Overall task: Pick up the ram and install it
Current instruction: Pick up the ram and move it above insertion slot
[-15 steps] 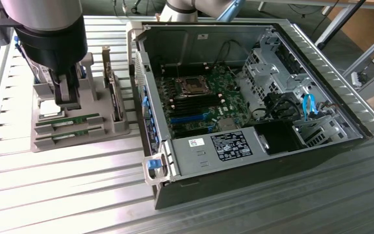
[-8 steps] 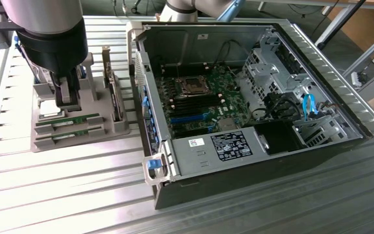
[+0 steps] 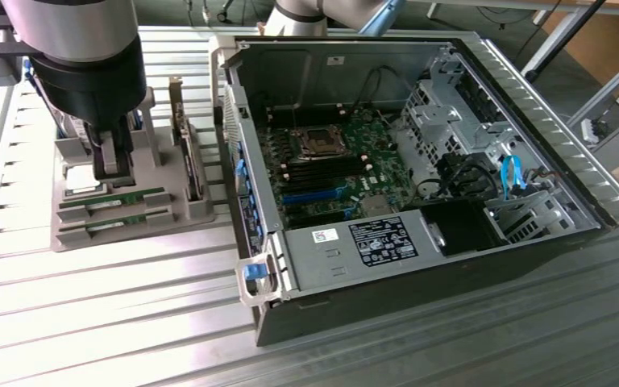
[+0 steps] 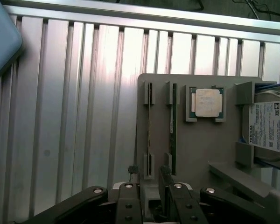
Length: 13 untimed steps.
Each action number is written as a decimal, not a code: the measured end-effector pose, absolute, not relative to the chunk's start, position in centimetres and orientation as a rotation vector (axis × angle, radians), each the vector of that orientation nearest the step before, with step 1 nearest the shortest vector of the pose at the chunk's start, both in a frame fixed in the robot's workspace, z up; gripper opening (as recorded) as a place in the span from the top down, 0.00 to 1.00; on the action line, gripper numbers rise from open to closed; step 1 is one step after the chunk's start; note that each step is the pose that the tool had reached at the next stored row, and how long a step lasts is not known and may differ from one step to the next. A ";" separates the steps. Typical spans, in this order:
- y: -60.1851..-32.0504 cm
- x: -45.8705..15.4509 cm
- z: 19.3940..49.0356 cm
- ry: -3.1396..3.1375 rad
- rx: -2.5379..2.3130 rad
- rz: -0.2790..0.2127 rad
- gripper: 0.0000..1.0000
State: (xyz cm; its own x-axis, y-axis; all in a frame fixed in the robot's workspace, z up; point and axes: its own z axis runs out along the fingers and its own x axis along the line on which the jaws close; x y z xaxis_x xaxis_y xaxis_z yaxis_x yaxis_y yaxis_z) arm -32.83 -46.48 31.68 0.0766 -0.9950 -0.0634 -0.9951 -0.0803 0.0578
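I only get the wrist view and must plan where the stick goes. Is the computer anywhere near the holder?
Observer: Yes, an open computer case lies right beside the gray holder, on the exterior view's right.
Operator: Is the board inside covered?
Observer: No, the motherboard is exposed, with black and blue memory slots near its middle.
Operator: And the gripper's height?
Observer: The gripper sits low over the holder, close to the ram.

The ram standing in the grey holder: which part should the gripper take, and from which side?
I'd take the ram by its two flat faces near mid-length, coming straight down from above. It stands on its long edge in a slot of the grey holder, so only its upper strip stands clear to pinch.
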 end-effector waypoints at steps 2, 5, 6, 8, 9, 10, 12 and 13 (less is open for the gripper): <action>-46.5 -32.8 31.5 2.130 -2.305 0.134 0.71; -46.6 -32.8 31.3 2.131 -2.305 0.133 0.71; -46.6 -32.8 31.2 2.131 -2.306 0.133 0.71; -46.6 -32.8 31.0 2.132 -2.306 0.131 0.71; -46.6 -32.8 30.9 2.132 -2.307 0.131 0.71; -46.6 -32.8 30.8 2.132 -2.307 0.131 0.71; -46.7 -32.8 30.6 2.133 -2.307 0.130 0.71; -46.7 -32.9 30.5 2.132 -2.308 0.129 0.71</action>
State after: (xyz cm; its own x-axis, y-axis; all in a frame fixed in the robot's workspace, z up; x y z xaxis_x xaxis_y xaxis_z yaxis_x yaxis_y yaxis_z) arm -32.87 -46.70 30.53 0.0771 -0.9953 -0.0580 -0.9951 -0.0805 0.0580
